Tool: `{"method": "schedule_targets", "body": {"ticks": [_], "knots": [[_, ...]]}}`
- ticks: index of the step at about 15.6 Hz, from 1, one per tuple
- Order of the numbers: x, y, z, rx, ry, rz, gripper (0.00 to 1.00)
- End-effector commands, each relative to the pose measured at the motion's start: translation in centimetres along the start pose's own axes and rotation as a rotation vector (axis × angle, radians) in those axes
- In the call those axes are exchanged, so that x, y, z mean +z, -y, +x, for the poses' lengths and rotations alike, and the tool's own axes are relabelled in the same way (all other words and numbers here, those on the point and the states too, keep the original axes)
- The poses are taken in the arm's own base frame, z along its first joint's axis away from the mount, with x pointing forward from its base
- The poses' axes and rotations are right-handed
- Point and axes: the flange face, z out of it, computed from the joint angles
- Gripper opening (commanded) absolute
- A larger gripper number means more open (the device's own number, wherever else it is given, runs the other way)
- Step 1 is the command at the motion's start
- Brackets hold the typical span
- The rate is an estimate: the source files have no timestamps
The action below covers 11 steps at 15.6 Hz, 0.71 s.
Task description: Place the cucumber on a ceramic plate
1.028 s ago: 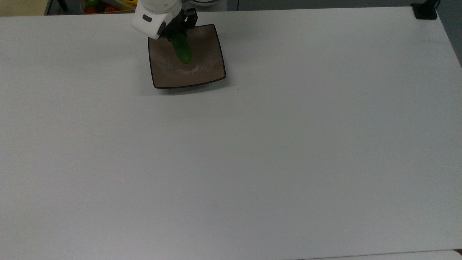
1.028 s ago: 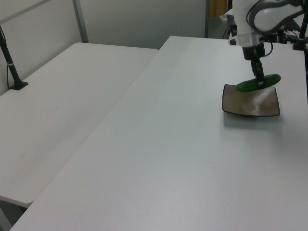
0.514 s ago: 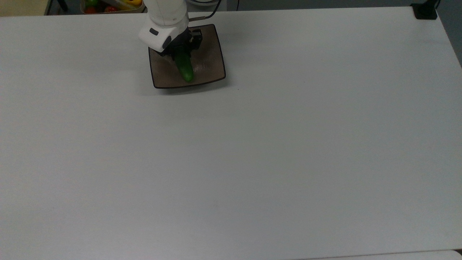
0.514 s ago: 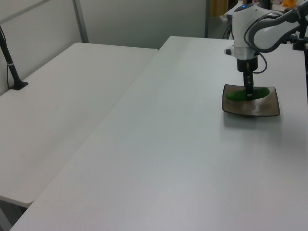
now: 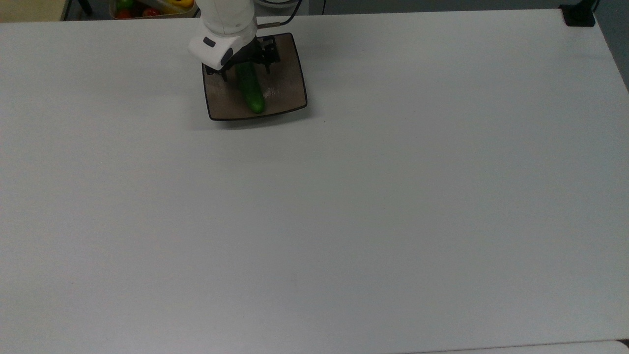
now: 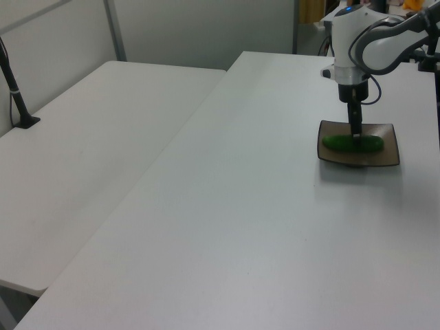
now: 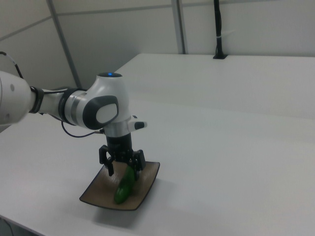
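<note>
On the plate (image 5: 287,91) the cucumber (image 5: 249,91) lay flat, its long axis running between the released jaws of the gripper (image 7: 121,167), which straddled its far end; straight up looked clear.

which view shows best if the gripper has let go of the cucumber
The right view: the gripper stands open, a finger on each side of the cucumber lying on the ceramic plate. The top view shows its fingers spread but partly under the wrist; the left view shows them edge-on.
</note>
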Motion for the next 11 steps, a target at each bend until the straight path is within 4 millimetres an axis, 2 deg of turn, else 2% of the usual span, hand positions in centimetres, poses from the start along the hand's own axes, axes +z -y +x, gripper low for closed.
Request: {"method": "schedule_targets", "body": {"ticks": [1, 4, 5, 6, 9, 11], "knots": [[-4.7, 1.6, 0.8, 0.047, -0.016, -0.001, 1.00], [-11.2, 3.3, 2.4, 0.112, -0.078, -0.019, 1.00], [-14.6, 3.4, 2.4, 0.160, -0.095, -0.018, 1.00], [-16.9, 3.6, 2.4, 0.193, -0.108, -0.019, 1.00], [-22.6, 5.1, 1.9, 0.342, -0.147, -0.013, 1.00], [-25.3, 5.4, 1.0, 0.418, -0.152, -0.007, 1.00]]}}
